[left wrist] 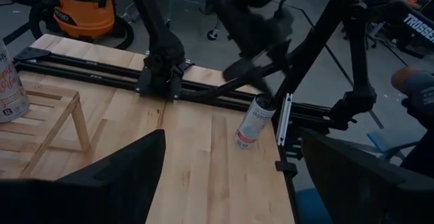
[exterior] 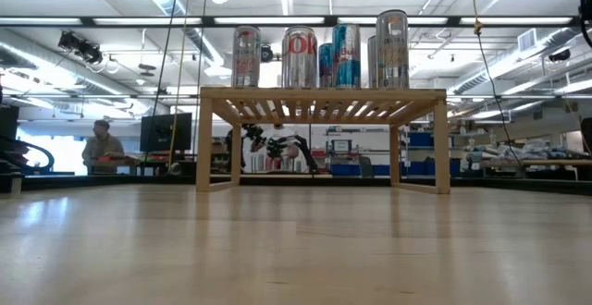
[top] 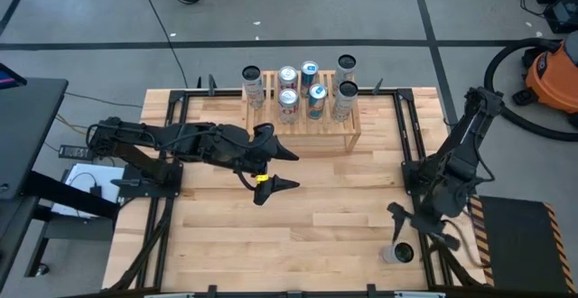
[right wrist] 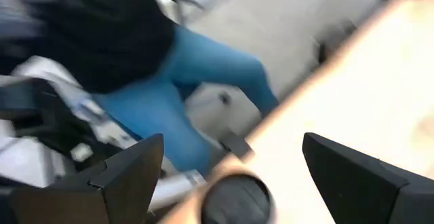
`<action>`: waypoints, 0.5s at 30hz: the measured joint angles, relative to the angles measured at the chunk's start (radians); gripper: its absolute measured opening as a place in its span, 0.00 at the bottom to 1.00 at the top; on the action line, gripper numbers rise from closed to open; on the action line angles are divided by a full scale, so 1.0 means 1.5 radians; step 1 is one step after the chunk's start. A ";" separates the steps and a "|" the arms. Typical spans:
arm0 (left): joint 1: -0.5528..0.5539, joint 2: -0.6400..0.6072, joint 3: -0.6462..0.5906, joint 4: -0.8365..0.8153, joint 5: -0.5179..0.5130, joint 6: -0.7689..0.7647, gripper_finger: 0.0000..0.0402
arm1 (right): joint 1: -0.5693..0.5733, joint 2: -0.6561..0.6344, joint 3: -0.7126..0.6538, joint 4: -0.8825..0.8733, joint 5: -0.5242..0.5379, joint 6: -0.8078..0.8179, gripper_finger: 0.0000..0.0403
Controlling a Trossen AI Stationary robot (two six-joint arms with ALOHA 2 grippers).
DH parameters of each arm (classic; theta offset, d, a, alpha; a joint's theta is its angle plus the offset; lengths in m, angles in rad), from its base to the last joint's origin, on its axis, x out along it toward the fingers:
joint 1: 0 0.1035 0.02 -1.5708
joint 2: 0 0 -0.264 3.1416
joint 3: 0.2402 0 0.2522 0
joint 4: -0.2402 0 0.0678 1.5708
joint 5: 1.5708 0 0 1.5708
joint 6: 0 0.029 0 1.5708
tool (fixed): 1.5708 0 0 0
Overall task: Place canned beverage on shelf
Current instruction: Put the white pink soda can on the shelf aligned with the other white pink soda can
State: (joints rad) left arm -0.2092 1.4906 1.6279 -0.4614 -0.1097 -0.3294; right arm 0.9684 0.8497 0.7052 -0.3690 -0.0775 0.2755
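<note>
The light wood shelf [top: 312, 126] stands at the table's far middle, with several cans [top: 289, 101] upright on its slatted top; it also shows in the low view [exterior: 324, 94]. One more can [top: 398, 254] stands upright on the table near the front right corner and shows in the left wrist view [left wrist: 253, 122]. My right gripper [top: 417, 228] is open just above this can, whose dark top [right wrist: 237, 200] lies between and below the fingers. My left gripper [top: 293, 169] is open and empty over the table's middle, in front of the shelf.
Black rails [top: 411, 144] run along the table's left and right sides. An orange shop vacuum [top: 553, 74] stands on the floor beyond the right rear. A person in blue trousers [right wrist: 203, 81] is close to the table's front right corner. Bare wood [top: 316, 235] lies in front of the shelf.
</note>
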 joint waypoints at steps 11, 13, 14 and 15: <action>0.001 0.000 0.000 0.000 0.000 0.000 0.86 | 0.002 0.014 0.000 -0.119 0.023 0.128 0.88; 0.001 0.000 0.000 0.000 0.000 0.000 0.86 | 0.009 0.014 0.000 -0.118 0.012 0.136 0.87; 0.001 0.000 0.000 0.000 0.000 0.000 0.86 | 0.015 0.014 0.000 -0.119 0.007 0.137 0.87; 0.001 0.000 0.000 0.000 -0.001 0.000 0.86 | 0.021 0.015 0.000 -0.118 0.005 0.137 0.86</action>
State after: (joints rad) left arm -0.2085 1.4907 1.6283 -0.4614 -0.1108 -0.3290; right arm 1.0006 0.8715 0.7048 -0.5465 -0.0692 0.4805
